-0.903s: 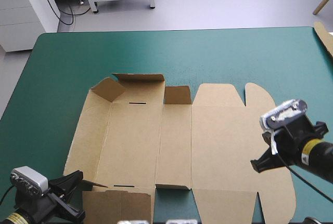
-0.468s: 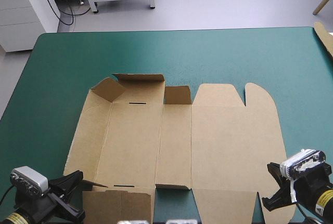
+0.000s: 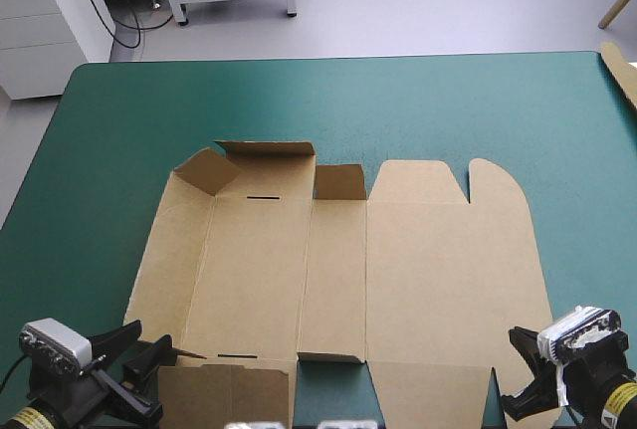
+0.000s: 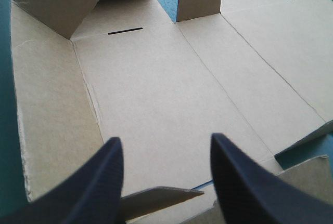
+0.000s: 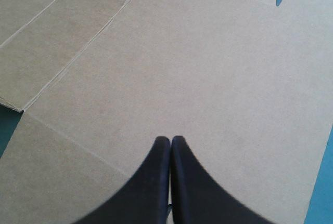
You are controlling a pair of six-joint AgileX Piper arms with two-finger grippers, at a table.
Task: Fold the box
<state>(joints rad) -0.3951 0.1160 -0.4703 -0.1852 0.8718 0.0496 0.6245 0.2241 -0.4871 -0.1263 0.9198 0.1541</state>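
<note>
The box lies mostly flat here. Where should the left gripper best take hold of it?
The small flap at the box's near-left corner, approached from the near edge. It looks lifted off the cover, right between the left gripper's open fingers; the wide panels lie flat.

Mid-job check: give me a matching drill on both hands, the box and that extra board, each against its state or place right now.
Things:
1. left hand
2. right hand
3. box
4. spare board

States or places:
A. shut, over the box near its near right corner
B. open, at the box's near left corner
C. at the far right edge of the table
D. lying mostly flat, far flaps standing up

Pairs: 1-B, 2-A, 3-D, 4-C
</note>
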